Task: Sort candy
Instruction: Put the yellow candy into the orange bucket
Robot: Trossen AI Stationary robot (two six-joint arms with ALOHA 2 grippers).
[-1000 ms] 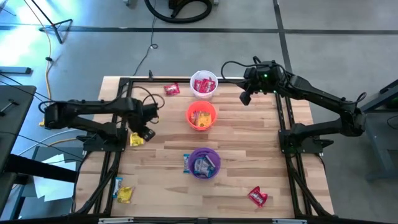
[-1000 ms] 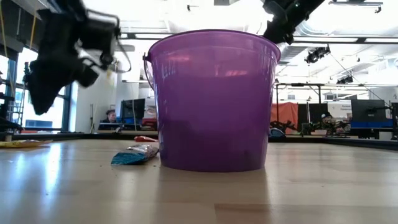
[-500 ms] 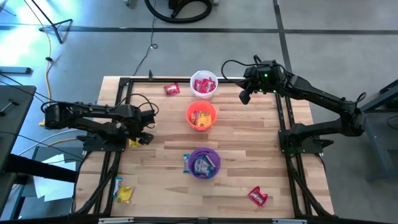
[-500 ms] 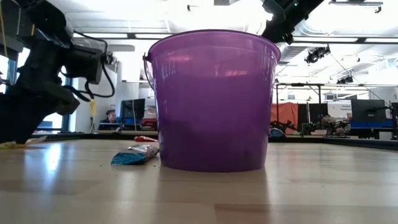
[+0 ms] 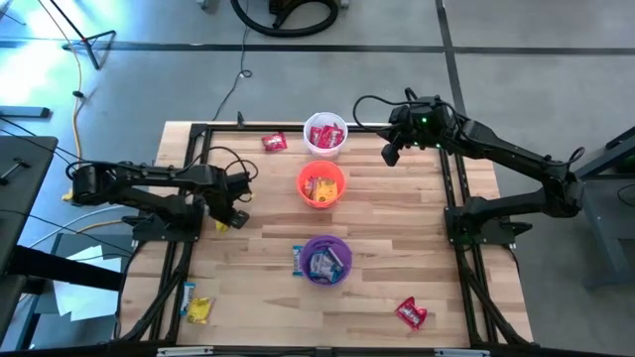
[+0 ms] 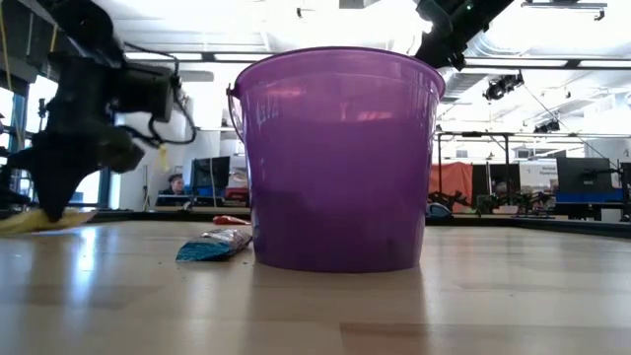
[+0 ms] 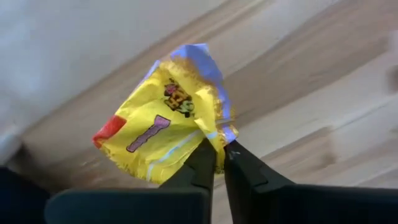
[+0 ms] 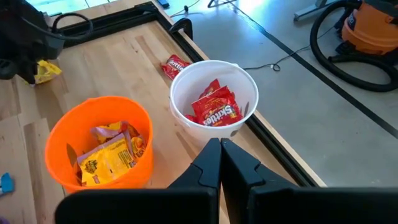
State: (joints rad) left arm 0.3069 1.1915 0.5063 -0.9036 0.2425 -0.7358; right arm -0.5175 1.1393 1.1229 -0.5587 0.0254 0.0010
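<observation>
High view: the left gripper (image 5: pixel 220 217) sits at the table's left edge, pinching a yellow candy (image 5: pixel 220 226). The orange cup (image 5: pixel 320 184), which holds yellow wrappers, lies toward the table's middle; the left arm is nearer the candy.

Low view: the yellow candy (image 6: pixel 39 219) touches the wood, far left of the purple cup (image 6: pixel 335 158).

Left wrist view: the fingers are clamped on the wrapper's edge; its print is unreadable.

Right wrist view: the right gripper (image 8: pixel 220 152), fingers pressed together and empty, hovers near the white cup (image 8: pixel 214 99), whose red packets read "Skittles".

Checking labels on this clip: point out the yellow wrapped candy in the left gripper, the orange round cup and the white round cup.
yellow wrapped candy (image 7: pixel 163 130): left wrist view, wrapper face.
orange round cup (image 8: pixel 67 127): right wrist view, rim.
white round cup (image 8: pixel 181 79): right wrist view, rim.
</observation>
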